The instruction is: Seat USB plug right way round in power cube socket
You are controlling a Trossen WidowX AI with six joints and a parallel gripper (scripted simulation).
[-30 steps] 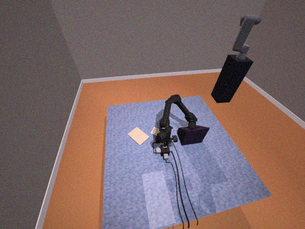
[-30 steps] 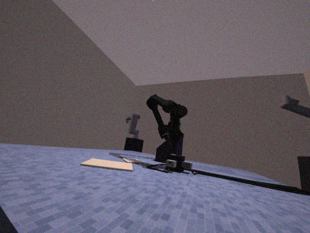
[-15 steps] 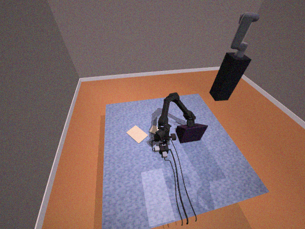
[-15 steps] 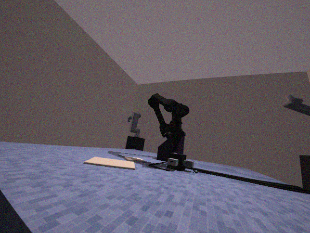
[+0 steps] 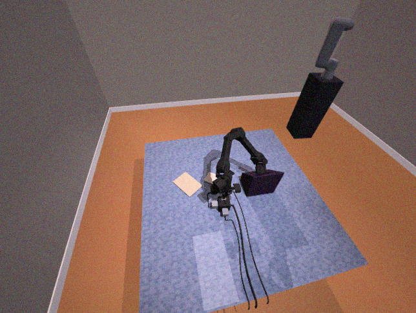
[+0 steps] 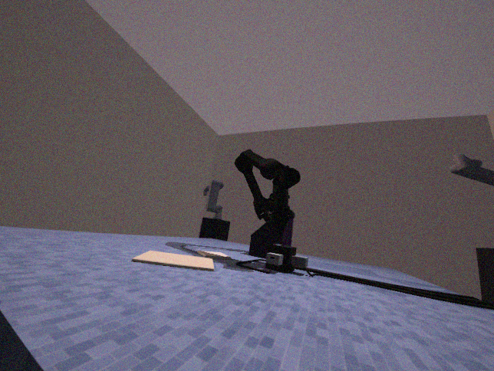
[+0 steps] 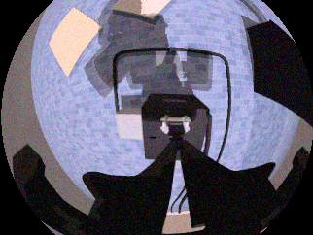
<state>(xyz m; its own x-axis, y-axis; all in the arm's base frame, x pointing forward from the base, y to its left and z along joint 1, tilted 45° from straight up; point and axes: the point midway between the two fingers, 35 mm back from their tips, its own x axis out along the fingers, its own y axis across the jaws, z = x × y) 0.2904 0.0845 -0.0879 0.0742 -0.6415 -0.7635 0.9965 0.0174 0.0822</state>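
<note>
The black power cube (image 5: pixel 223 204) (image 6: pixel 287 267) (image 7: pixel 155 146) stands on the blue patterned surface, with pale blocks at its sides. My gripper (image 7: pixel 177 144) (image 5: pixel 224 196) is directly above the cube, its fingertips close together and shut on the small dark USB plug (image 7: pixel 177 129). Bright metal-looking parts (image 7: pixel 175 119) show at the plug, over the cube's top. The fingers and plug hide the socket, so I cannot tell how deep the plug sits or which way round it is. In the exterior view the arm covers this spot.
Pale blocks (image 5: pixel 214 203) (image 6: pixel 274 258) (image 7: pixel 128 125) adjoin the cube. A black cable (image 7: pixel 172 49) loops around it, and more cables (image 5: pixel 242 242) run toward the front edge. A flat beige board (image 5: pixel 187 183) (image 6: pixel 176 260) (image 7: pixel 74 40) and a smaller beige piece (image 6: pixel 215 253) lie nearby. A dark purple box (image 5: pixel 261 183) is beside the arm.
</note>
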